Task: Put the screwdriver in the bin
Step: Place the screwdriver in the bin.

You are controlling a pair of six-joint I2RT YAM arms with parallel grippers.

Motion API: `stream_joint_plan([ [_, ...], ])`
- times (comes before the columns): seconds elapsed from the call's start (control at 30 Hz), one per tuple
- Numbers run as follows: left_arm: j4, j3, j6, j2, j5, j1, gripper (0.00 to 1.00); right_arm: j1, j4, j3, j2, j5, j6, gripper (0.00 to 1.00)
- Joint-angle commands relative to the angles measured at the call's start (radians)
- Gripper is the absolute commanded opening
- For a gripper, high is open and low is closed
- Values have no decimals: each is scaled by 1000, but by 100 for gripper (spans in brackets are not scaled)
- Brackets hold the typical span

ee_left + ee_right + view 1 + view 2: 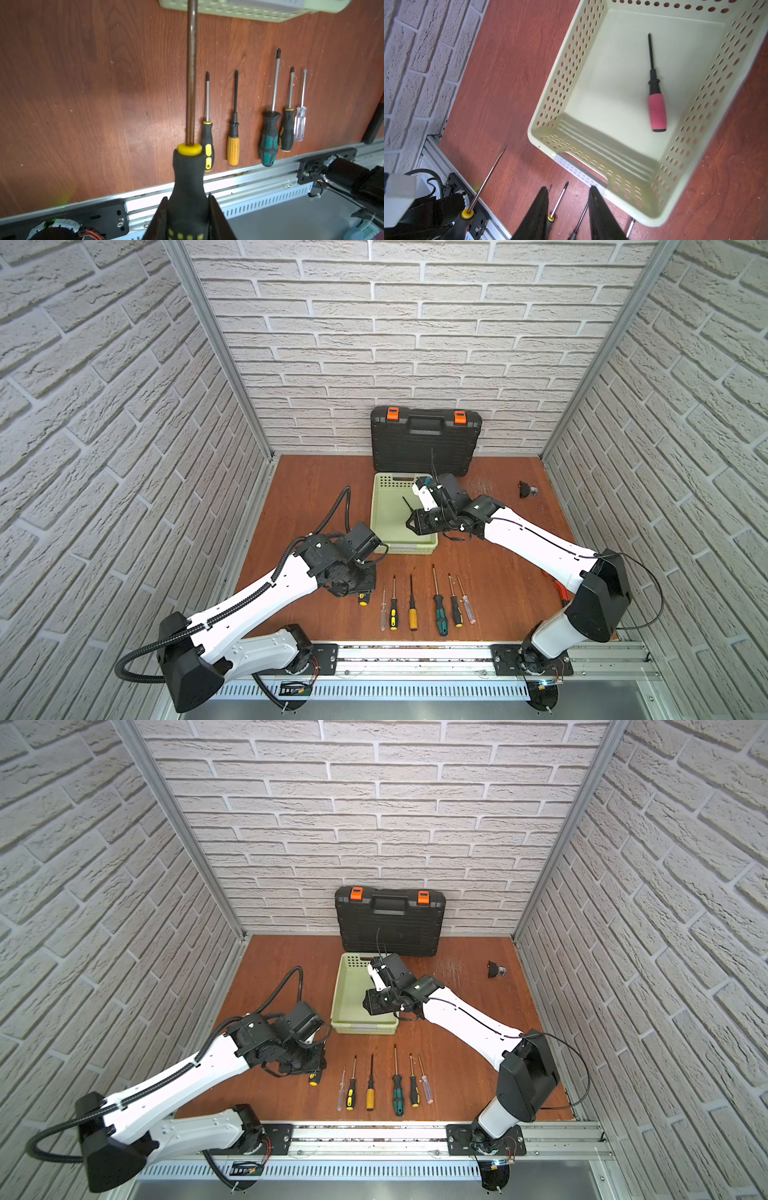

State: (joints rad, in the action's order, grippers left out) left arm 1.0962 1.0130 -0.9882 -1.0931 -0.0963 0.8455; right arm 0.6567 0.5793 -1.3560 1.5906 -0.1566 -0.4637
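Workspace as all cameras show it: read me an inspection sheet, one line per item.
Surface: reddish wooden table, scuffed.
Job's things: pale green bin holds a pink-handled screwdriver; black-and-yellow screwdriver is gripped.
Clutter: six screwdrivers in a row; black toolcase against the back wall; small black object.
Hands: left hand shut on the black-and-yellow screwdriver; right hand open, empty, by the bin.
Cables: black corrugated hose loops off the left arm.
Surroundings: white brick-pattern walls.

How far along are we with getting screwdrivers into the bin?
Done: a pink-handled screwdriver lies in the bin. In hand: the left gripper is shut on a black-and-yellow screwdriver, not yet over the bin; the right gripper is open. Left: six screwdrivers in a row on the table.
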Motion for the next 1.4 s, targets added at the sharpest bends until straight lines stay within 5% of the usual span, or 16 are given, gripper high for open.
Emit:
stream_joint_plan([
  [0.0,70,-3,-12,62,15,-25,2,2,-23,1,-11,11,0,34],
  [0.23,24,27,50,61,-14,-65,2,2,-8,-11,-4,18,17,34],
  [0.47,-21,330,300,-241,-32,-159,2,-4,52,-32,-34,94,43,34],
  [0.73,-62,612,445,-616,-72,-253,1,-41,62,18,-104,98,48,34],
  [0.97,-106,761,434,-878,-70,-306,1,-42,106,59,-162,128,70,34],
  [1.37,-268,753,323,-1035,-80,-327,2,-39,54,222,-273,90,10,32],
])
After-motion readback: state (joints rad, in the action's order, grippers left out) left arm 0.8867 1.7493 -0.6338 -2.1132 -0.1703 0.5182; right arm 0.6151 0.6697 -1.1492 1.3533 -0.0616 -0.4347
